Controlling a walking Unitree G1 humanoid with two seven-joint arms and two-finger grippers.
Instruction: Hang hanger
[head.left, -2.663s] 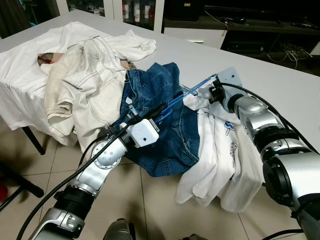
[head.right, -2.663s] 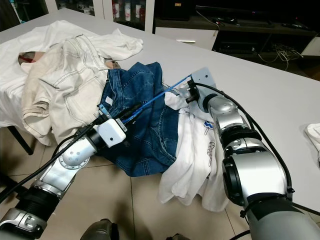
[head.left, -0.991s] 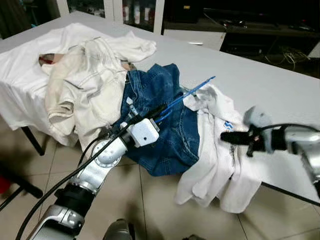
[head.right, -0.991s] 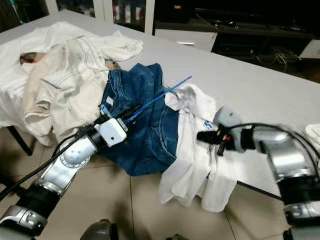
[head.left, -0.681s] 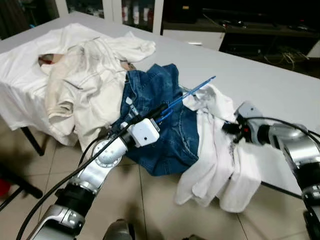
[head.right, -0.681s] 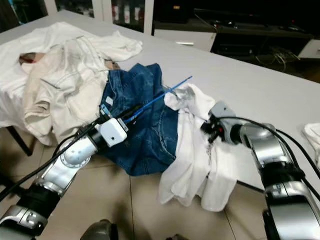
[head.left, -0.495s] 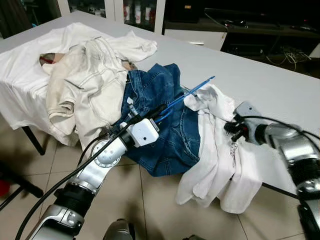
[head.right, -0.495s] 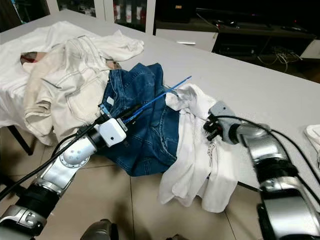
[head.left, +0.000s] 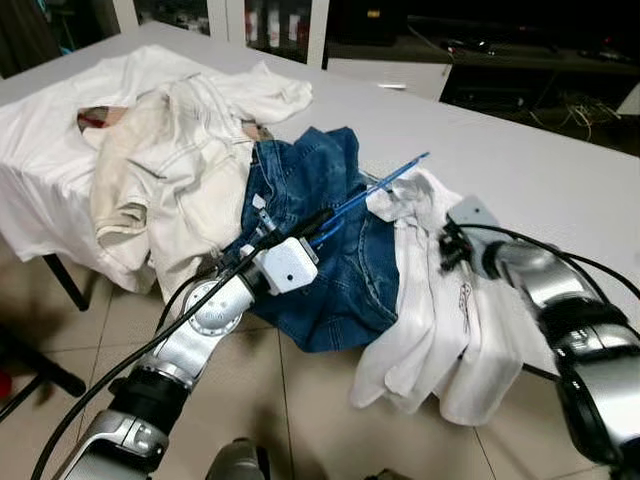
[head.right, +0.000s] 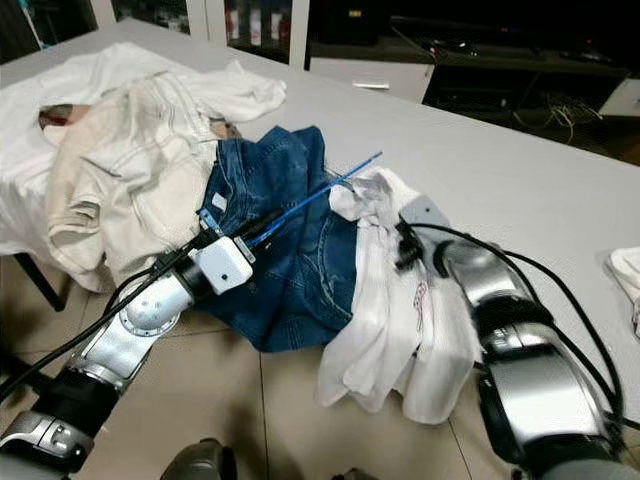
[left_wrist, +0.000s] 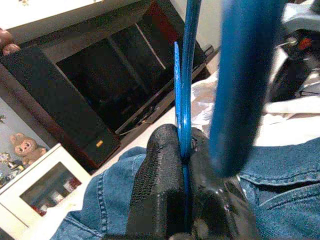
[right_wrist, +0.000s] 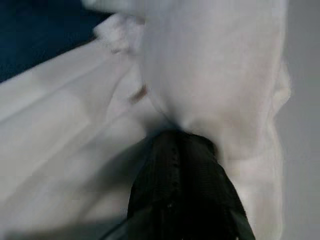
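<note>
On the table edge: a heap of clothes lies along the near side of the grey table (head.left: 520, 160), several pieces spilling over the rim toward the tiled floor (head.left: 300, 400).
My left gripper (left_wrist: 182, 165): fingers pressed together on the thin blue hanger (head.left: 372, 186); in the left wrist view the blue rod runs straight up from between my two black pads.
Hanger position: it slants up from my left gripper across the blue jeans (head.left: 320, 230), and its far tip ends over the top of the white t-shirt (head.left: 440, 300).
My right gripper (right_wrist: 175, 150): fingers closed on a fold of the white t-shirt; in the right wrist view the cloth bunches right at my fingertips. From the head views it sits just beside the shirt's upper part, near the hanger's far tip.
White t-shirt: draped over the table rim, hanging down past it, with a small print on the front.
In the way: the jeans lie under the hanger, and the shirt's crumpled top sits against the hanger's tip.
Further left: cream trousers (head.left: 170, 170) overlap the jeans, with a white garment (head.left: 60, 130) beneath them.
Behind the table: a dark low cabinet (head.left: 500, 60) with cables, and glass-fronted doors (head.left: 270, 25).
Far right rim: another bit of white cloth (head.right: 625, 275), well apart.
</note>
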